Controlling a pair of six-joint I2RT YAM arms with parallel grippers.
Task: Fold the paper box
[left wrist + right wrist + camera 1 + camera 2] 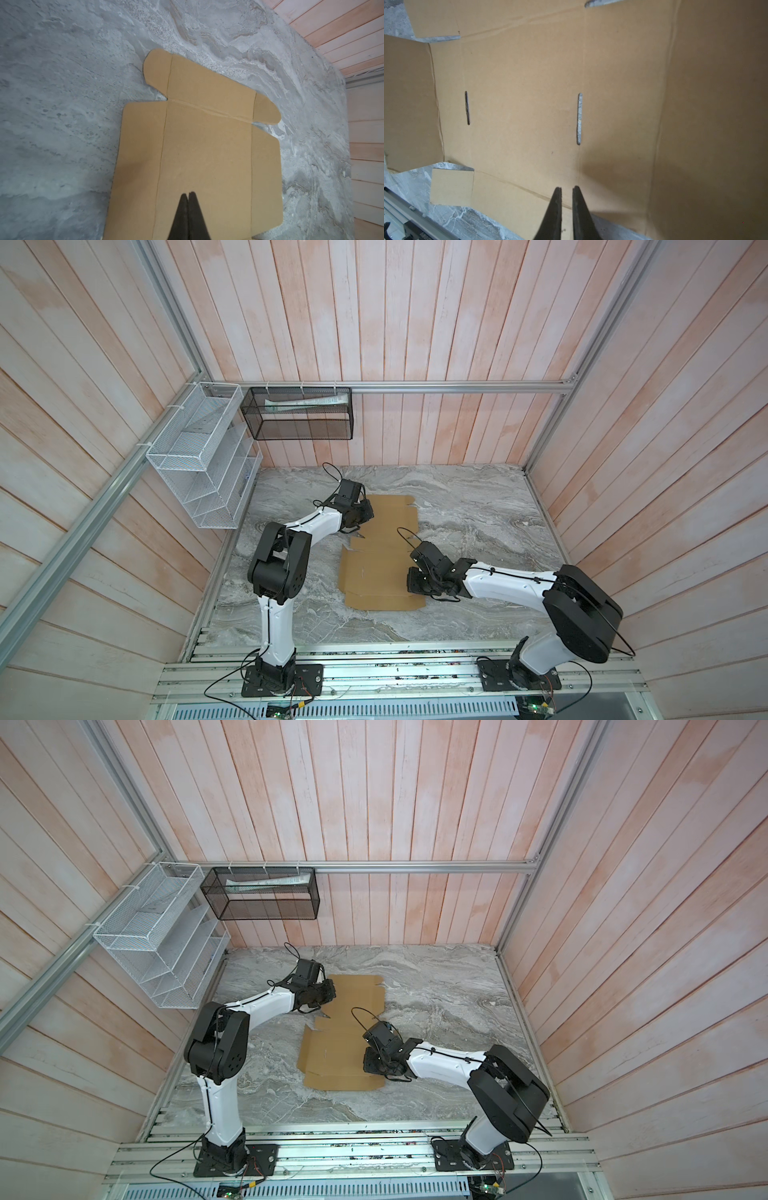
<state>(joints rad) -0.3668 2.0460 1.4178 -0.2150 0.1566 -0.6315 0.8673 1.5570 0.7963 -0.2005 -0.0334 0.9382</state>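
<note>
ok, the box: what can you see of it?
The box is plain brown unprinted corrugated cardboard, an unfolded die-cut sheet that looks flat on the marble table. Creases mark its panels; rounded tabs end the far side; two slots cut a near panel. The shut left gripper and the right gripper, jaws slightly apart, hover over it; contact unclear.

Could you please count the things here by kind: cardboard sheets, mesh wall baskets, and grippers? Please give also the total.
Cardboard sheets: 1, the paper box
Mesh wall baskets: 2, the white basket and the black basket
Grippers: 2, the left gripper and the right gripper
Total: 5
</note>
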